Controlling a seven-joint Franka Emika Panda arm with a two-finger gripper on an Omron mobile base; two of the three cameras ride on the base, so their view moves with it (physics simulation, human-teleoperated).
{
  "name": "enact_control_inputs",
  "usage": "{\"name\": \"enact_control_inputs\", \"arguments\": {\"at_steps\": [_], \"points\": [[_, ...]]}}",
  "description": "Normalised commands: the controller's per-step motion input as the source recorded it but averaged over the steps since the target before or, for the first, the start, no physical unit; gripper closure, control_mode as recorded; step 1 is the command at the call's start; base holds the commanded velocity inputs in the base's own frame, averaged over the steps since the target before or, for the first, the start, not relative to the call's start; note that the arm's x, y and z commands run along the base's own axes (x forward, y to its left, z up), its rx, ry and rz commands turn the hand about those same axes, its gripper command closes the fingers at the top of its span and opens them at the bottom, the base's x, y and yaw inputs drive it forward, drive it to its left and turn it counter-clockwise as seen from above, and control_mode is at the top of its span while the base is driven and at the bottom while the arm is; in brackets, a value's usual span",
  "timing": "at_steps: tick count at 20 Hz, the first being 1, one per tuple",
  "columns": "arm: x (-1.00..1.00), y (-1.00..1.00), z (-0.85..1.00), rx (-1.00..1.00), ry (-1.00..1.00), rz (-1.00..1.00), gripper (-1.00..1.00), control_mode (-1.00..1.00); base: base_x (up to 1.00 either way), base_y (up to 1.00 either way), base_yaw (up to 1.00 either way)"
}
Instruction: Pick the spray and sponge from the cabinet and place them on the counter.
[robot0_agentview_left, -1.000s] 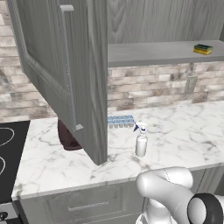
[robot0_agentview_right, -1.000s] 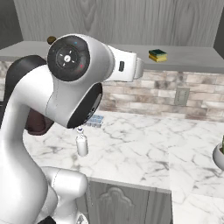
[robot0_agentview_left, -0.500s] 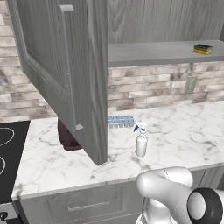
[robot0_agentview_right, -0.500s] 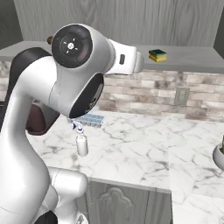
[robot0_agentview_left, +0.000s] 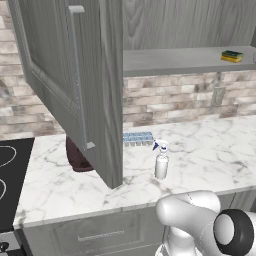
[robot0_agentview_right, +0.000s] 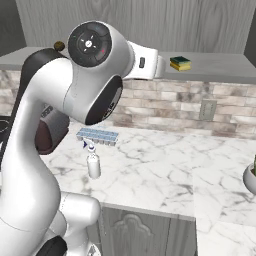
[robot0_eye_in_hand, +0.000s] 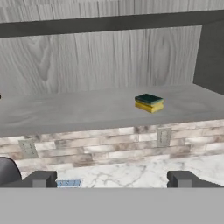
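Left base view: spray bottle (robot0_agentview_left: 161, 161) upright on worktop (robot0_agentview_left: 210, 150), unmoved; arm swung slightly.
Right base view: sponge (robot0_agentview_right: 180, 63) on cabinet shelf (robot0_agentview_right: 220, 67), unmoved.
Hand view: fingers (robot0_eye_in_hand: 112, 179) spread wide, empty; sponge (robot0_eye_in_hand: 149, 103) beyond and above them, apart.

Even, soft light with no glare. Faint shadows fall under the open door (robot0_agentview_left: 75, 90) and beside the bottle (robot0_agentview_left: 161, 161) on the worktop (robot0_agentview_left: 210, 145). Rendering is slightly coarse and soft.

Shelf (robot0_eye_in_hand: 65, 109) bare around sponge (robot0_eye_in_hand: 149, 103); open door (robot0_agentview_left: 75, 85) juts left.
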Motion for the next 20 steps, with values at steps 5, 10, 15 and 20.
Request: {"name": "enact_control_inputs", "arguments": {"at_steps": [5, 10, 15, 20], "points": [[0.17, -0.01, -0.02, 0.0, 0.04, 0.0, -1.0, -1.0, 0.0, 0.0, 0.0], [0.2, -0.02, -0.15, 0.0, 0.05, 0.0, -1.0, -1.0, 0.0, 0.0, 0.0], [0.16, -0.14, -0.12, 0.0, 0.01, 0.0, -1.0, -1.0, 0.0, 0.0, 0.0], [0.09, -0.19, 0.0, 0.0, -0.01, 0.0, -1.0, -1.0, 0.0, 0.0, 0.0]]}}
